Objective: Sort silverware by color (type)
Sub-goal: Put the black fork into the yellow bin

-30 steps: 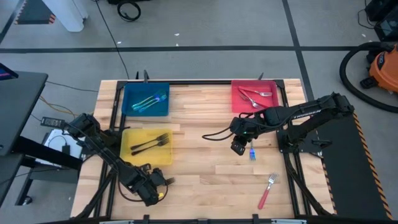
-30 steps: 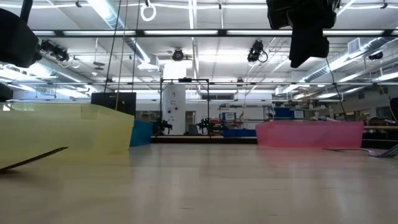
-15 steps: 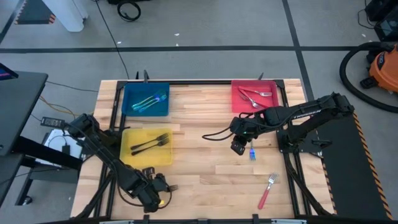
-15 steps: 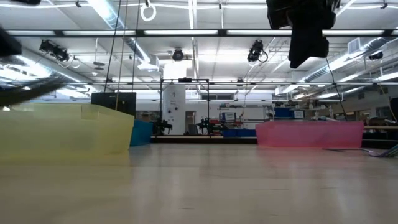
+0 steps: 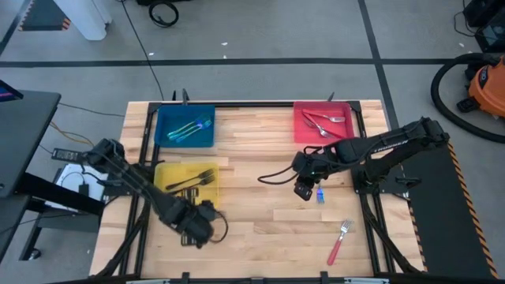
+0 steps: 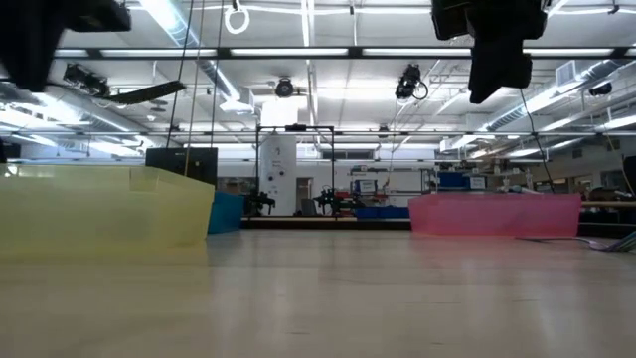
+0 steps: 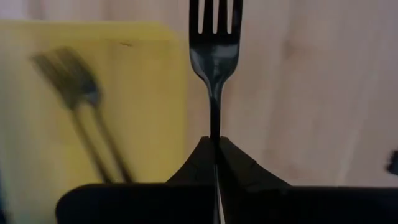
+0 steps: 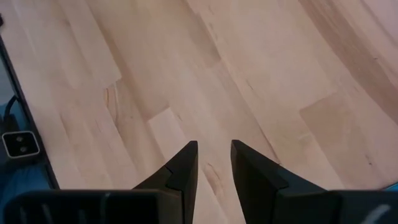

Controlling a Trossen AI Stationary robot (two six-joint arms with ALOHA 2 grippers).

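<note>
My left gripper (image 7: 216, 140) is shut on a black fork (image 7: 214, 62) near the table's near-left part, beside the yellow tray (image 5: 167, 196), which holds two black forks (image 5: 189, 182). In the low view the fork (image 6: 149, 92) hangs high in the air. My right gripper (image 5: 304, 189) hovers open just left of a blue-handled fork (image 5: 320, 195) lying flat on the table. A red-handled fork (image 5: 339, 241) lies flat near the near-right corner. My left gripper pinches the black fork's thin handle (image 7: 214, 124) between its two fingertips. The fork runs across the fingers and sticks out to one side of them, tines (image 7: 214, 15) foremost. It is lifted clear of the table.
The blue tray (image 5: 166, 134) at far left holds teal forks; the red tray (image 5: 304, 130) at far right holds silver-tined forks. Bare wood lies between the trays and down the table's middle. A dark cable (image 5: 272, 172) trails left of my right arm.
My left gripper has risen from the table's near edge and moved toward the far side, closer to the yellow tray. The black fork, whose end rested on the table a second ago, is now lifted clear and high.
</note>
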